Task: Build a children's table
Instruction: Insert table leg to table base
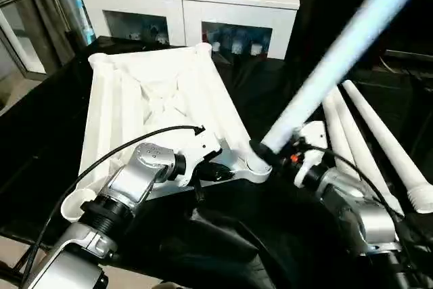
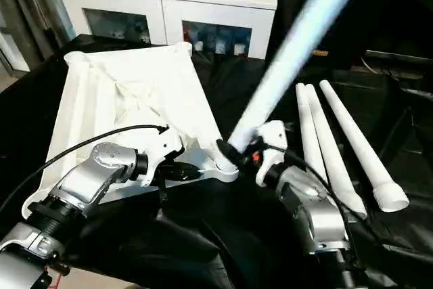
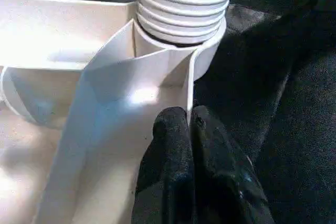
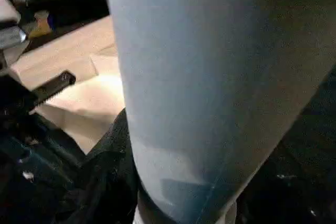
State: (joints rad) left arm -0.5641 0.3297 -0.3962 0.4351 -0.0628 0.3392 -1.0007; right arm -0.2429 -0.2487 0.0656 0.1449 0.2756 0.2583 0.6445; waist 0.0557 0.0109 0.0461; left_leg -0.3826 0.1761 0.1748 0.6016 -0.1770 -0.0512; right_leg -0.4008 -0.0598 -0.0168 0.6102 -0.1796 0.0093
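Tabletop [image 1: 162, 99] lies ribbed side up on the black-draped counter [image 1: 40, 140]; your left gripper [image 3: 189, 129] fingers pinch its rim wall beside the near corner socket [image 3: 207, 51]. Right gripper [image 1: 274, 150] clasps the tilted leg [image 1: 338, 52], threaded end at that socket. Risk: off-axis, it may cross-thread or jam.

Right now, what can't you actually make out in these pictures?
- Leg top: cut off by the head views' upper edge.
- Right gripper: its fingers hidden behind the leg.
- How deep the leg's threads sit in the socket: hidden inside, left wrist view.
- Cabinet contents: too small.
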